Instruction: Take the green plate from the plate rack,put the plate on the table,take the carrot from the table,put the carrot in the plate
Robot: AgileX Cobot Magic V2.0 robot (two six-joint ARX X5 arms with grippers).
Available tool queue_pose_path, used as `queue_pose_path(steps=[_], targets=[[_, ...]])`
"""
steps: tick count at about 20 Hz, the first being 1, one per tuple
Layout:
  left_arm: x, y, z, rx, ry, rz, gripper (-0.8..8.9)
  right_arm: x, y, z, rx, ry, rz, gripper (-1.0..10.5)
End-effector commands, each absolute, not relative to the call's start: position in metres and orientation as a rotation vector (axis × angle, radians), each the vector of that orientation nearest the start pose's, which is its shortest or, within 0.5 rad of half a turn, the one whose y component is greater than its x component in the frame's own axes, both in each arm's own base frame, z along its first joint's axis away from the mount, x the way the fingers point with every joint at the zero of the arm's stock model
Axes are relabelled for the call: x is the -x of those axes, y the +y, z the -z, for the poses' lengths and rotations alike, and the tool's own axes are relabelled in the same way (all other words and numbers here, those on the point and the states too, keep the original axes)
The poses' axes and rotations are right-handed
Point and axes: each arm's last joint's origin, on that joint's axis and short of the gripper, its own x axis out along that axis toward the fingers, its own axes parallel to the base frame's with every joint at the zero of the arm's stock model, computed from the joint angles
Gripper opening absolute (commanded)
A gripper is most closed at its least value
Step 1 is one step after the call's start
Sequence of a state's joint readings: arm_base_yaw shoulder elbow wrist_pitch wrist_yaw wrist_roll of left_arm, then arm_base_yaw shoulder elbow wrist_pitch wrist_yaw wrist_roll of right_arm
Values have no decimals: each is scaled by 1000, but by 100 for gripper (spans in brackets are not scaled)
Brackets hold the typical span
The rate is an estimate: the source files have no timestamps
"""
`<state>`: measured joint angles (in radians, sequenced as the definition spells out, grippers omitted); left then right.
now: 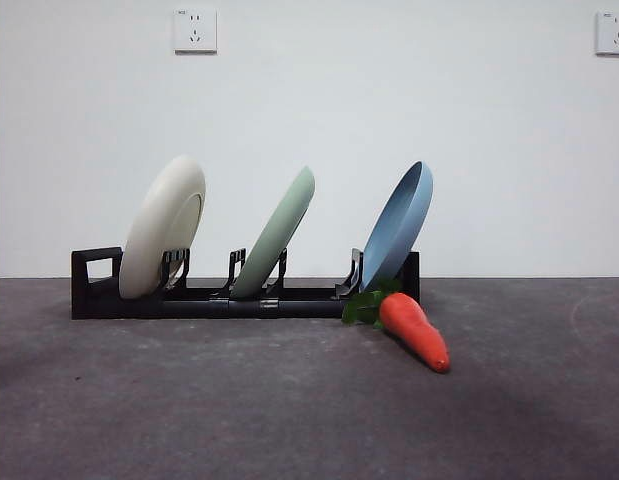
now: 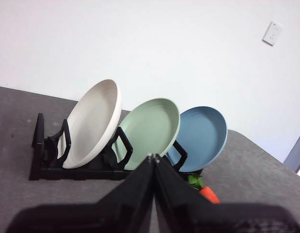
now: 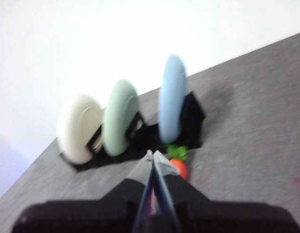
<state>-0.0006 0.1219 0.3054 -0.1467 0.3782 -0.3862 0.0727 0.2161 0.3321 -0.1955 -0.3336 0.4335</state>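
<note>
The green plate (image 1: 277, 233) leans in the middle slot of the black plate rack (image 1: 94, 290), between a cream-white plate (image 1: 161, 227) and a blue plate (image 1: 398, 225). The carrot (image 1: 417, 331) lies on the table (image 1: 189, 400) in front of the rack's right end, leaves toward the rack. My left gripper (image 2: 153, 158) is shut, held back from the rack and facing the green plate (image 2: 150, 126). My right gripper (image 3: 152, 153) is shut too, hovering on the near side of the carrot (image 3: 179, 166), with the blue plate beyond it. Neither gripper shows in the front view.
A white wall stands close behind the rack, with sockets (image 1: 195, 30) high up. The table's right edge (image 2: 266, 150) shows in the left wrist view. The right wrist picture is blurred.
</note>
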Motion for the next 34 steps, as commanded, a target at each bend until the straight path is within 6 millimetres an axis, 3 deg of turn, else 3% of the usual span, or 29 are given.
queue_pose_path(steps=[1,11,15,21,23,24,27,28,34], targets=[[-84,-12,-256,369,74,421,-6,-97,18,-262,-416,221,-434,-12],[-97,-17,-300,258,249,626,-6,-115,25,-322,-197,501,-650,-12],[-101,-18,-311,210,316,669,-6,-120,27,-332,-125,628,-677,-12],[-103,-18,-318,158,422,673,-7,-127,28,-330,-97,732,-698,-11],[-104,-18,-318,158,433,674,4,-128,28,-329,-98,736,-698,49],[-104,-18,-318,163,439,673,44,-128,28,-330,-99,735,-698,144],[-104,-18,-318,190,452,667,461,-128,28,-330,-105,737,-694,532],[-104,-18,-318,190,451,667,505,-128,28,-330,-106,737,-694,572],[-111,-21,-330,201,366,721,503,-128,28,-330,-113,739,-691,568]])
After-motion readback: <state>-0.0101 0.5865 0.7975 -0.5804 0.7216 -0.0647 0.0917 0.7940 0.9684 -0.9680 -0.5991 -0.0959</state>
